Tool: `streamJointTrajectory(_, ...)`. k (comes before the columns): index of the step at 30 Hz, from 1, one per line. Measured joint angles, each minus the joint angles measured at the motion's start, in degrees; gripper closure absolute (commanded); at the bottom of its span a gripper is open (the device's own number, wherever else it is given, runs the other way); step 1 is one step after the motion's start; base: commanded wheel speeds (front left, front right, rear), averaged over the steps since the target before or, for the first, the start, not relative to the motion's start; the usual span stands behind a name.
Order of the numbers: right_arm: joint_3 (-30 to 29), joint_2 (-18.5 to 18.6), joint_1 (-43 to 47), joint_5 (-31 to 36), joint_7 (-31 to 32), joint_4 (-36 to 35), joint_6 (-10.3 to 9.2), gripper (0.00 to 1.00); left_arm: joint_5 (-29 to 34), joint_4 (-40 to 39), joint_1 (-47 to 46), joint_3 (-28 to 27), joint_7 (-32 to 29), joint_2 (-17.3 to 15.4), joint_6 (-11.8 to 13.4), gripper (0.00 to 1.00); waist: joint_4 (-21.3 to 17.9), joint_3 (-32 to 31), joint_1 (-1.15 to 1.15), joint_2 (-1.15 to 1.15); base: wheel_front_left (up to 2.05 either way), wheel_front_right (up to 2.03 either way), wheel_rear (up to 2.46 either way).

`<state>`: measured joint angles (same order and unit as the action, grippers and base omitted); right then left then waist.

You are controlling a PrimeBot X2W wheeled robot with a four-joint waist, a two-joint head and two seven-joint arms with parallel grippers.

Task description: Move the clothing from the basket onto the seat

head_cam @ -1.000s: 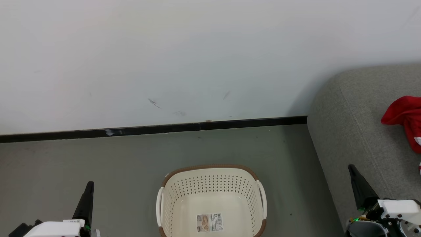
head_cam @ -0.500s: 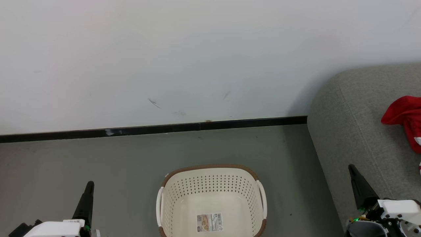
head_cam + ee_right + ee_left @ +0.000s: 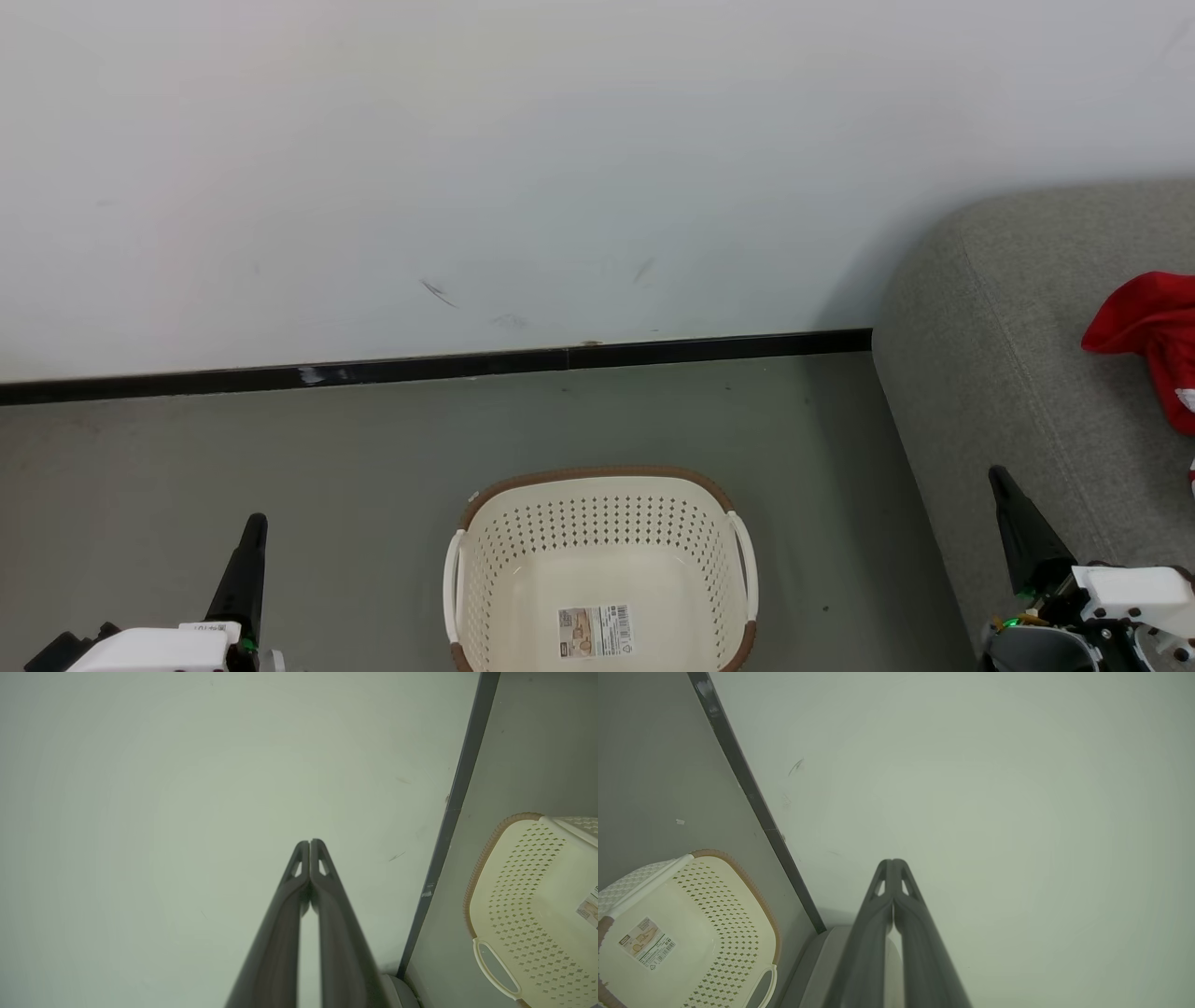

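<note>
Between the left gripper (image 3: pixel 254 521) and right gripper (image 3: pixel 997 474): basket (image 3: pixel 597 478) on the floor (image 3: pixel 280 448). Beyond the right gripper, to its right, red clothing (image 3: pixel 1144 322) lies on the sofa (image 3: pixel 990 373). Both grippers' fingers pressed together, holding nothing.

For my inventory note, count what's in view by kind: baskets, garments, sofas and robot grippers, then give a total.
Basket: 1
Red garment: 1
Grey sofa: 1
Grippers: 2, left gripper and right gripper
Total: 5
</note>
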<state>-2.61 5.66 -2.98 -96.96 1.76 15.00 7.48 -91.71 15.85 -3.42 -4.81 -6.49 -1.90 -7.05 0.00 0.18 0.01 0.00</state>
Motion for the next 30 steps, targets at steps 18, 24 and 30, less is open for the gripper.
streamJointTrajectory(18, -0.15, -0.08, -0.01, 0.02, 0.05, 0.00, 0.00, 1.00, 0.00, -0.03, 0.00, 0.00, 0.00, 0.00, 0.00, 1.00, 0.00, 0.00, 0.00, 0.00, 0.00, 0.00, 0.00)
streamJointTrajectory(24, -0.19, -0.11, -0.01, 0.27, 0.37, 0.01, 0.00, 1.00, -0.01, -0.04, 0.00, 0.00, 0.00, 0.00, 0.00, 1.00, 0.00, 0.00, 0.00, 0.00, 0.00, 0.00, 0.00)
streamJointTrajectory(30, -0.22, -0.13, -0.01, 0.29, 0.53, 0.01, 0.00, 1.00, -0.01, -0.05, 0.00, 0.00, 0.00, 0.00, 0.00, 1.00, 0.00, 0.00, 0.00, 0.00, 0.00, 0.00, 0.00)
